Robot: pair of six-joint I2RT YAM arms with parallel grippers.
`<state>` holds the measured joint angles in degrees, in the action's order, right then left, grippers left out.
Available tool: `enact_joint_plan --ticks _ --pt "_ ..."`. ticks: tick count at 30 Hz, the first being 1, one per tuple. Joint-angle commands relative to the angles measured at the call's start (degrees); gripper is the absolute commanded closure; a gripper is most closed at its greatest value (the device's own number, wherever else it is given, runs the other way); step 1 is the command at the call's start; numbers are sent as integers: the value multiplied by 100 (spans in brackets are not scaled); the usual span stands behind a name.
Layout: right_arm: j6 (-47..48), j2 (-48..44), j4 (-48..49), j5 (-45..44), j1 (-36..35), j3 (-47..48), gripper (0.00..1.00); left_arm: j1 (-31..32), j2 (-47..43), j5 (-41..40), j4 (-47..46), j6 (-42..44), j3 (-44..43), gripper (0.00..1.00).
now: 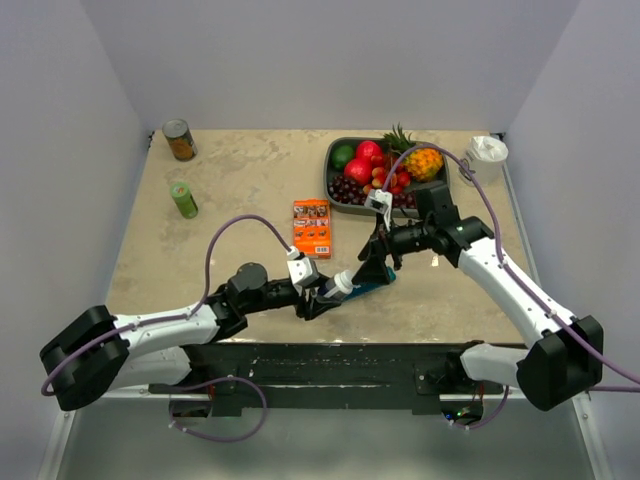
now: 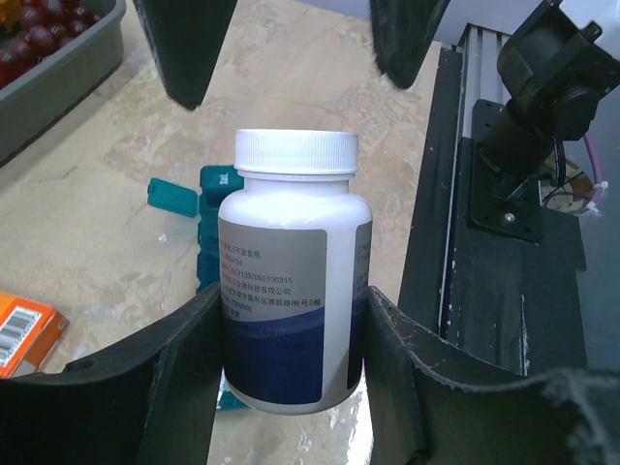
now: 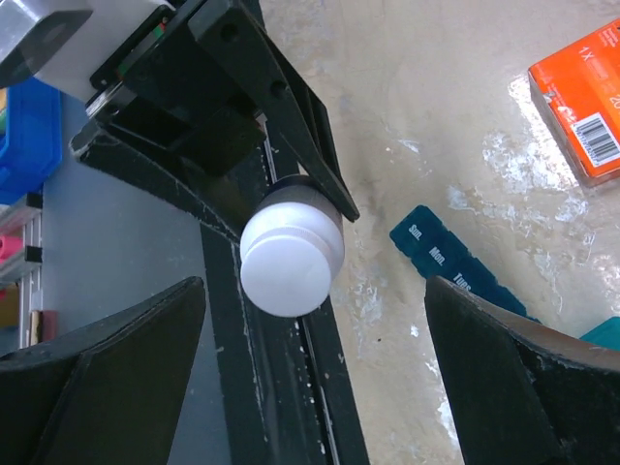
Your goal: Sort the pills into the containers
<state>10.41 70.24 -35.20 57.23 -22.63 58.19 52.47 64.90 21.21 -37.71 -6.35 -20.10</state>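
The left gripper (image 2: 293,310) jaws clamp the bottle (image 2: 291,242), pills presumably inside, beside the organiser (image 3: 441,257) near the counter's (image 1: 240,180) near edge. The right gripper (image 3: 312,286) jaws gape wide; closing off-centre could wrench it loose.

One teal pill-organiser strip (image 3: 455,263) lies flat just behind the white bottle (image 2: 291,291), partly hidden by it. It's long and narrow, a row of small lidded compartments w/ white day labels: Sun, Mon, Tue. One flap sticks out sideways near the bottle's cap end; contents can't be made out.
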Motion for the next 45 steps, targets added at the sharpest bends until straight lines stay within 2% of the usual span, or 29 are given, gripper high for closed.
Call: enact_joint_plan --ticks 1,6,14,17,18,20,21,23,24,26,27,29,30,31,35,36,37,38,39,40,42,45 --pt "-742 -1 532 -221 -110 -71 1 62 171 103 -720 213 -372 100" --pt "-743 -19 576 -537 -197 -159 5 71 286 76 -799 161 -434 100" --pt "-567 -28 462 -652 -356 -150 25 62 312 -56 -738 152 -451 100" --pt "-427 -1 392 -617 -435 -107 45 71 321 -47 -720 143 -442 100" --pt "-322 7 348 -599 -444 -72 56 62 321 -38 -711 151 -460 100" --pt "-190 43 199 -407 -487 -19 64 62 295 23 -650 169 -460 100" --pt "55 95 102 -328 -496 60 74 62 269 84 -597 247 -469 100" --pt "450 157 -353 -231 -636 192 81 53 172 277 -300 388 -495 100" --pt "1036 200 -582 -134 -698 366 85 44 137 357 -194 537 -521 100" --pt "1846 315 -1355 -28 -960 552 87 18 40 699 113 600 -557 100" --pt "2999 324 -1697 129 -1058 701 88 0 5 796 211 826 -565 100" --pt "4078 245 -2435 69 -1303 764 89 -17 -56 1060 482 898 -609 100" --pt "5057 184 -2604 8 -1349 755 89 -26 -66 1130 554 942 -618 100" --pt "5354 70 -2545 -323 -1393 720 88 -26 -66 1253 607 951 -627 100" --pt "5033 -1 -1694 -1266 -1542 527 86 -35 4 1315 625 794 -627 100" --pt "4675 -1 -1535 -1345 -1534 465 81 -35 22 1272 573 758 -610 100" --pt "4463 -1 -1264 -1381 -1542 439 73 -35 31 1228 520 706 -592 100" --pt "4226 -27 -1113 -1373 -1534 412 60 -35 48 1167 424 679 -574 100" --pt "3823 -36 -1042 -1338 -1534 395 29 -35 57 1027 388 679 -539 100" --pt "3697 -45 -1059 -1242 -1542 421 17 -35 57 964 353 514 -513 100" --pt "3250 -80 -1067 -1092 -1525 578 1 -35 31 824 396 459 -478 100" --pt "2741 -211 -1182 -1021 -1376 824 1 -35 -83 508 467 398 -347 100"
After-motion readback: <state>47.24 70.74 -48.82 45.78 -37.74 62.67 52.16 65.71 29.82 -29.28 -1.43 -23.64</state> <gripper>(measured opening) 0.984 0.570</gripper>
